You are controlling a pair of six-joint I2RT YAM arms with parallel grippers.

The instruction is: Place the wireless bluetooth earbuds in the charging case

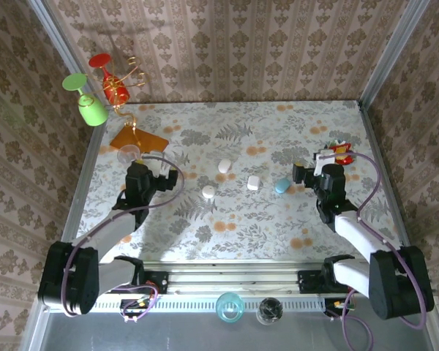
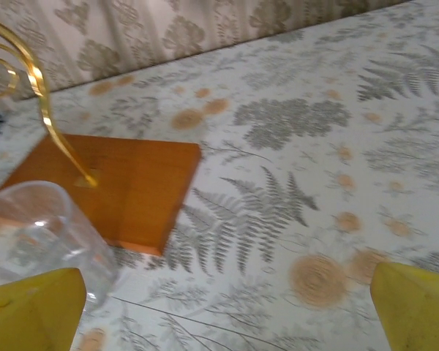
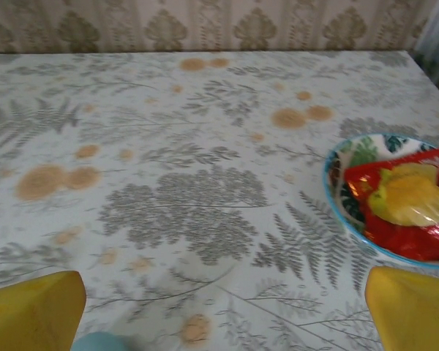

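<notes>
Four pebble-shaped cases lie in a loose row at the middle of the top view: a long white case point(image 1: 224, 166), a squarish white case point(image 1: 254, 183), a round white case point(image 1: 208, 191) and a teal case point(image 1: 281, 186). All look closed to me, and the earbuds are too small for me to pick out, so I cannot say where they sit.

My left tool point(image 1: 134, 164) is at the left of that view, its fingers point(image 2: 31, 311) spread wide with nothing between them. It points at a clear glass point(image 2: 36, 234) and an orange wooden base point(image 2: 124, 190) with a gold wire point(image 2: 40, 102), well apart from the cases. My right tool point(image 1: 323, 167) is at the right, also spread wide and empty. The teal case point(image 3: 102, 342) peeks in at the lower left of its wrist view, and a patterned bowl point(image 3: 336, 194) holding a red packet point(image 3: 410, 212) is at the right edge.

I judge the task barely begun: no case is open and nothing is grasped. Opening a case, picking up earbuds and seating them all remain.
</notes>
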